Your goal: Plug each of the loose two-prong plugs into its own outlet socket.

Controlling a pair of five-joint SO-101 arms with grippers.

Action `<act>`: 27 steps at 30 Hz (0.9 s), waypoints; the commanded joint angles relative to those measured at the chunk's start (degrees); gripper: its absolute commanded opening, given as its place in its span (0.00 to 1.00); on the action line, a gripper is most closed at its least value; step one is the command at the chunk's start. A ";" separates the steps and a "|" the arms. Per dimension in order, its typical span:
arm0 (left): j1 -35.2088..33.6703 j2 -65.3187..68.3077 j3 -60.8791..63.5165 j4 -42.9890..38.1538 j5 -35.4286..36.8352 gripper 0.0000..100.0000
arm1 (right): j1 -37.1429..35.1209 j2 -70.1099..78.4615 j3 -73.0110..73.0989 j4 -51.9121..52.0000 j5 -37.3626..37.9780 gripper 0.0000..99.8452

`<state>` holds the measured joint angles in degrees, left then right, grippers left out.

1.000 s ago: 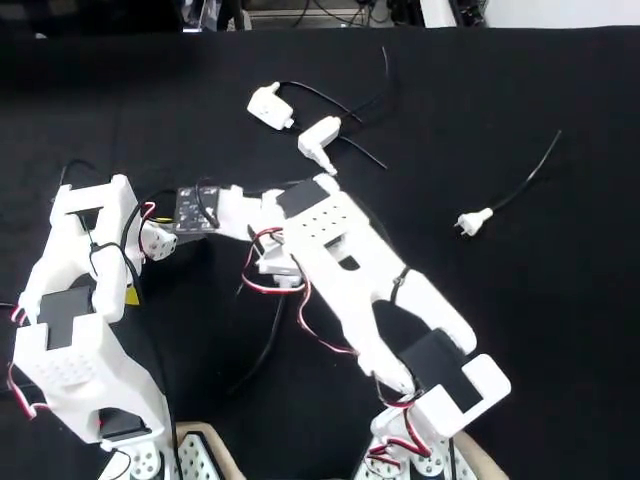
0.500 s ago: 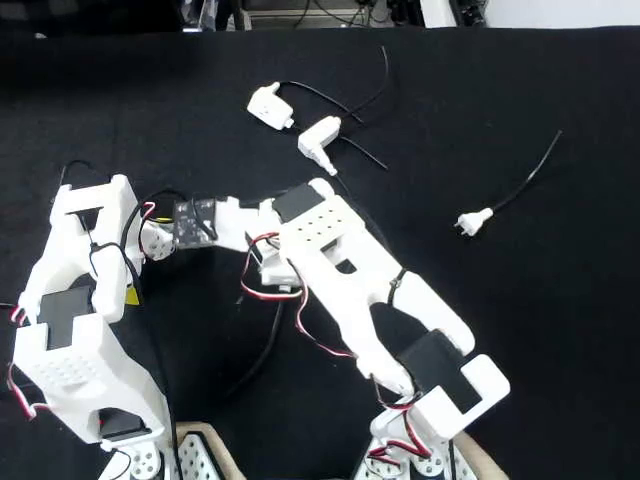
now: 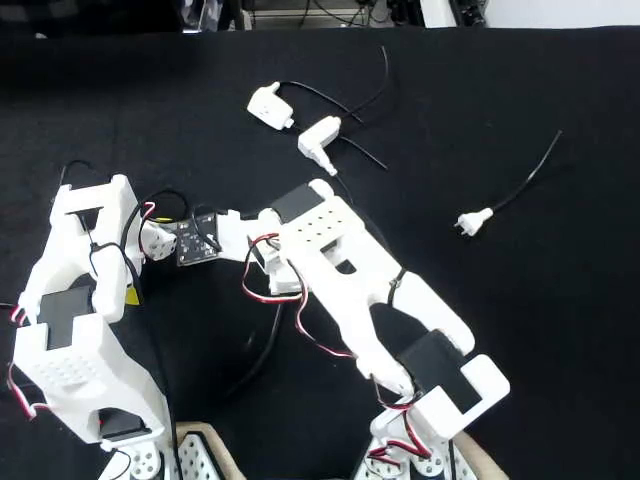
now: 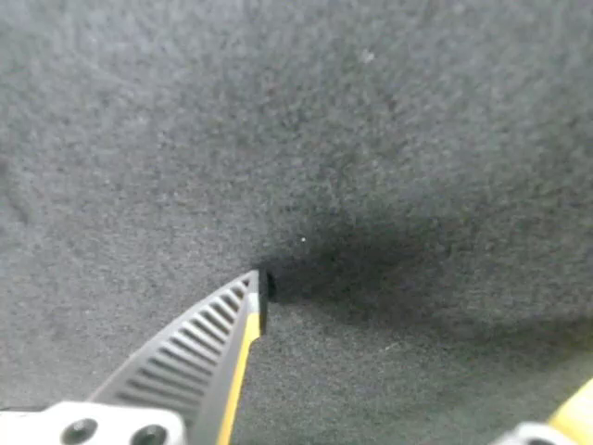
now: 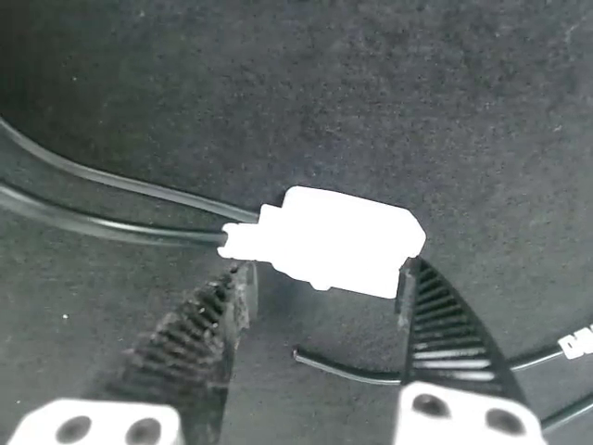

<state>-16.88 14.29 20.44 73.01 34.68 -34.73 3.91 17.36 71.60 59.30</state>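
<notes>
the right wrist view looks straight down on a white connector (image 5: 329,243) lying flat on the black counter (image 5: 482,102). two black cords (image 5: 102,199) run off its narrow end. no prongs show there, so whether it is a plug or a socket cannot be told. the right hand (image 5: 324,270) is spread around it. one fingertip (image 5: 239,278) sits just beside the narrow end and the other is at the corner of the wide end, so the connector lies between the fingers, unpinched. in the high view the right arm's wrist lies over that spot. the left wrist view has the left hand (image 4: 417,343) spread, with a ribbed fingertip (image 4: 243,301) close to bare cloth. from the high view, a far white plug (image 3: 268,105) and a second white plug (image 3: 320,138) lie near each other beyond the arms. a small plug (image 3: 473,221) on its cord lies well apart on the right.
</notes>
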 commanded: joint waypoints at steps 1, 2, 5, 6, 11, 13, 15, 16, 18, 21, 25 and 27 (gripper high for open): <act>0.04 -2.29 -0.22 -0.79 -0.62 0.53 | -0.18 -3.12 -0.57 -0.62 0.35 0.25; 0.04 -2.29 -0.22 -0.79 -0.62 0.53 | 0.00 -3.12 -1.27 -1.05 0.09 0.25; 0.04 -2.29 -0.22 -0.79 -0.62 0.53 | 0.35 -3.12 -4.44 -1.41 -1.85 0.25; 0.04 -2.29 -0.22 -0.79 -0.62 0.53 | 0.53 -3.12 -5.23 -1.23 -1.93 0.25; 0.04 -2.29 -0.22 -0.79 -0.62 0.53 | 0.79 -3.12 -9.10 3.78 -1.32 0.25; 0.04 -2.29 -0.22 -0.79 -0.62 0.53 | 0.88 -3.12 -10.51 6.42 0.00 0.25; 0.04 -2.29 -0.22 -0.79 -0.62 0.53 | 1.49 -3.12 -11.30 8.88 1.32 0.25; 0.04 -2.29 -0.22 -0.79 -0.62 0.53 | 1.58 -3.12 -11.21 9.41 1.58 0.25; 0.04 -2.29 -0.22 -0.79 -0.62 0.53 | 1.67 -3.12 -10.07 9.49 1.49 0.25; 0.04 -2.29 -0.22 -0.79 -0.62 0.53 | 0.62 -3.12 -5.23 4.13 1.76 0.25; -0.22 -2.29 -0.22 -0.70 -0.62 0.53 | -3.87 -2.95 1.45 -5.54 5.36 0.25; -0.22 -2.29 -0.22 -0.70 -0.62 0.53 | -5.71 -2.42 1.89 -6.51 8.53 0.25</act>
<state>-16.88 14.29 20.44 73.01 34.68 -36.66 3.82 17.98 68.97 62.73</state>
